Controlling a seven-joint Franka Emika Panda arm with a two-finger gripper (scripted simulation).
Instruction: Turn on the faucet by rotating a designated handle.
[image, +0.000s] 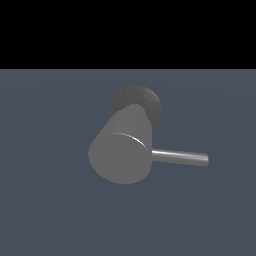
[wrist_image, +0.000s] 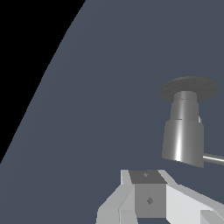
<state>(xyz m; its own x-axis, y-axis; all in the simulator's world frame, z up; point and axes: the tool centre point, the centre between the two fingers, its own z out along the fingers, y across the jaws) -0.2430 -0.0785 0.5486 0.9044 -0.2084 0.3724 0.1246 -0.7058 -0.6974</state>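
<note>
The faucet (image: 122, 150) is a thick grey cylinder with its flat round end facing the exterior view, rising from a darker round base (image: 137, 102). The handle (image: 180, 157), a thin metal rod, sticks out of its side toward the exterior view's right. In the wrist view the faucet (wrist_image: 183, 135) stands on its base (wrist_image: 188, 89), and only a short stub of the handle (wrist_image: 213, 159) shows at the picture's edge. My white gripper (wrist_image: 148, 183) appears only in the wrist view, apart from the faucet and touching nothing. Its fingers are cut off by the frame.
A flat blue-grey floor (image: 50, 200) surrounds the faucet on all sides. Beyond the floor's edge (wrist_image: 43, 74) there is only black background.
</note>
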